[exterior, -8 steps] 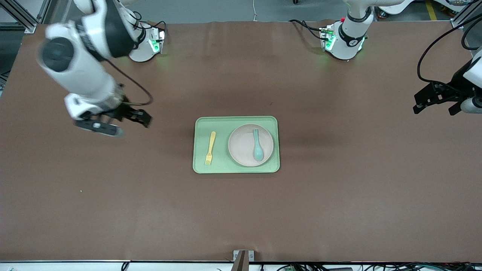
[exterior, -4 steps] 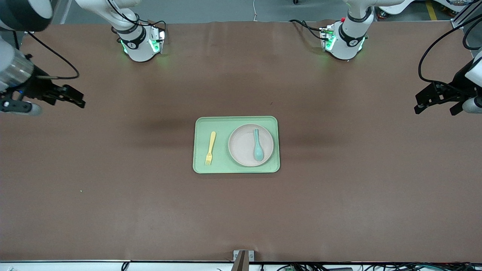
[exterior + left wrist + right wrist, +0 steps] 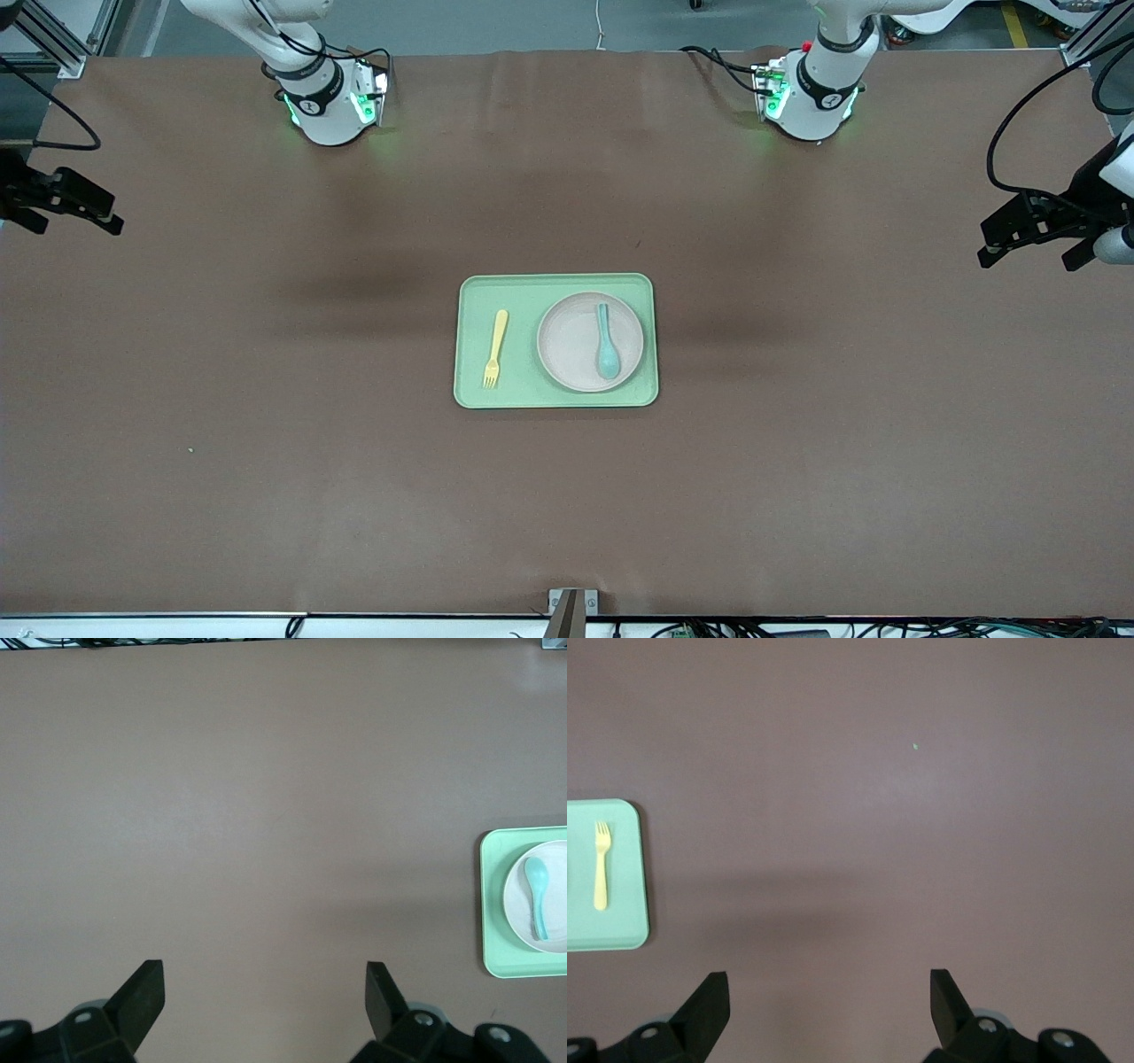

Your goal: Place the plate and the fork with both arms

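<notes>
Holding my left gripper [image 3: 1032,241] and right gripper [image 3: 66,208] spread wide and empty over the table's ends, I judge nothing remains: plate [image 3: 576,350] and fork [image 3: 495,347] rest on the tray [image 3: 469,394].

Left gripper [image 3: 264,992], fingers [image 3: 142,992] spread, over bare desk [image 3: 266,797]; teal spoon [image 3: 537,895] apparently lies on the plate [image 3: 523,912] in green tray [image 3: 493,948].

Brown counter [image 3: 266,461], mat-covered. Light green tray [image 3: 471,394] sits flat at its middle. Both arm bases stand along the counter's edge farthest from the front camera.
</notes>
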